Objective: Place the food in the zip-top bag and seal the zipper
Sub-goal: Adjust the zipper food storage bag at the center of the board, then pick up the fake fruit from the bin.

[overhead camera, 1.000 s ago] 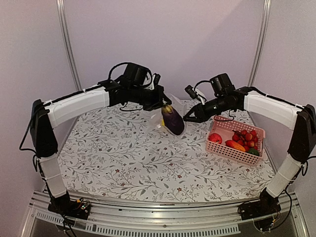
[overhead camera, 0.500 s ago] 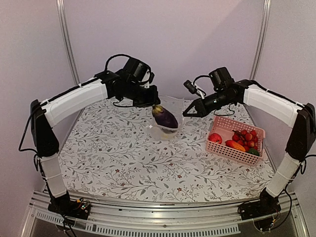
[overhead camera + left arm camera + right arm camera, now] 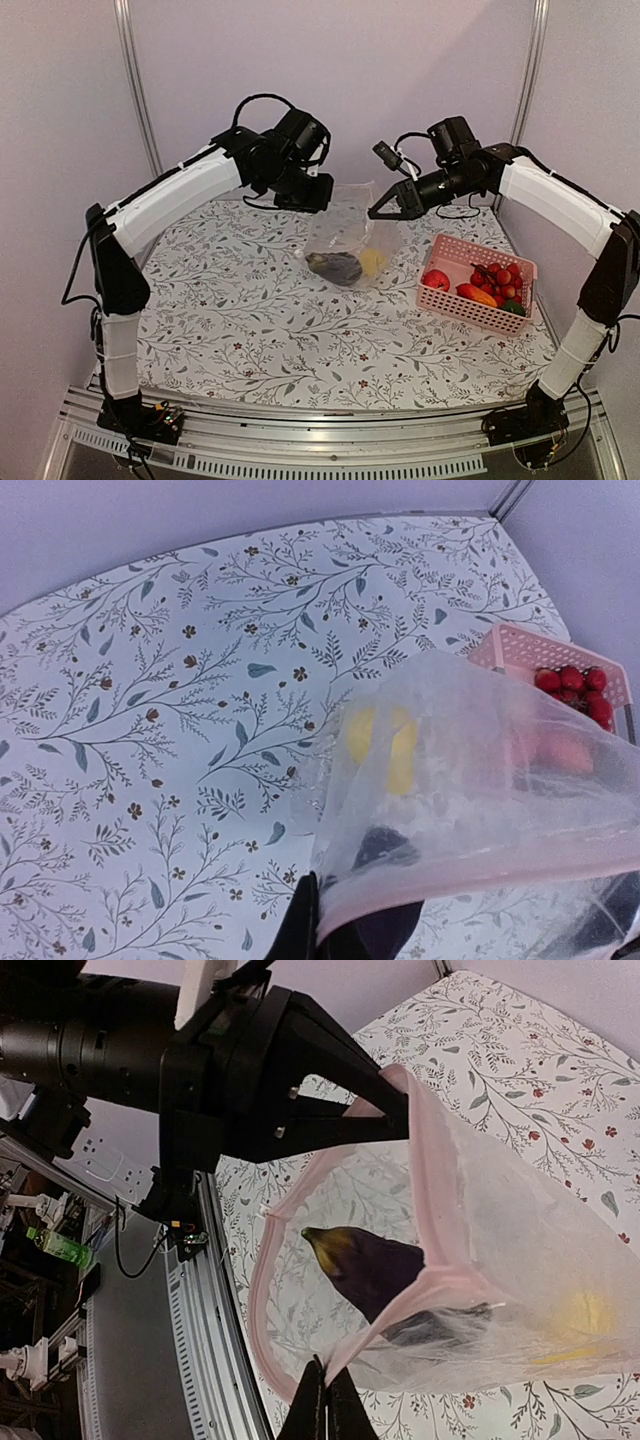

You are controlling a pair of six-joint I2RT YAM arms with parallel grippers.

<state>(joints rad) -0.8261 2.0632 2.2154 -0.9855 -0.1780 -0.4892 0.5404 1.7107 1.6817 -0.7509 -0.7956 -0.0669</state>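
Observation:
The clear zip-top bag [image 3: 350,235] hangs between both grippers above the back of the table, its bottom near the cloth. My left gripper [image 3: 322,196] is shut on the pinkish zipper strip [image 3: 470,865] at the bag's left end. My right gripper [image 3: 378,211] is shut on the same strip [image 3: 420,1270] at the right end. The mouth is held open. Inside lie the dark purple eggplant [image 3: 334,266] and a yellow lemon-like piece [image 3: 372,261]; both show in the right wrist view, eggplant [image 3: 375,1265] and lemon [image 3: 585,1315]. Red, orange-red and green food [image 3: 495,283] sits in the pink basket.
The pink lattice basket [image 3: 460,305] stands at the right of the flowered tablecloth [image 3: 250,320], right of the bag. A metal rail [image 3: 330,455] runs along the near edge. Walls and two upright posts close the back.
The right gripper rose and lifted the bag's mouth. The eggplant, seen at the mouth a second ago, slid down to the bottom of the bag beside the yellow piece.

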